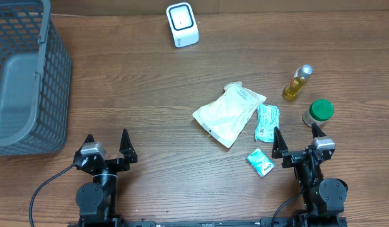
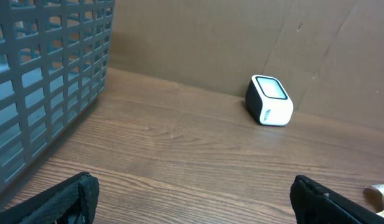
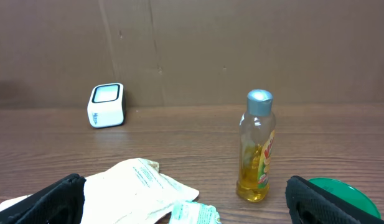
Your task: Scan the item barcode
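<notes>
Over tabletop (image 1: 150, 82), tools (image 1: 106, 136) (image 1: 295, 129) wide open, empty.

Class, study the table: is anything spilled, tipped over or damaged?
Nothing stands out. The yellow-liquid clear bottle stands upright and capped, the white plastic pouch lies flat, slightly crumpled, and no liquid shows on the wooden table.

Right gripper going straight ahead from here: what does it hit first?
Probably the green-lidded jar just ahead of the right gripper, though it is low and may be cleared; the bottle stands farther ahead.

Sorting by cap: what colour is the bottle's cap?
Light blue; the cap shows best in the right wrist view.
</notes>
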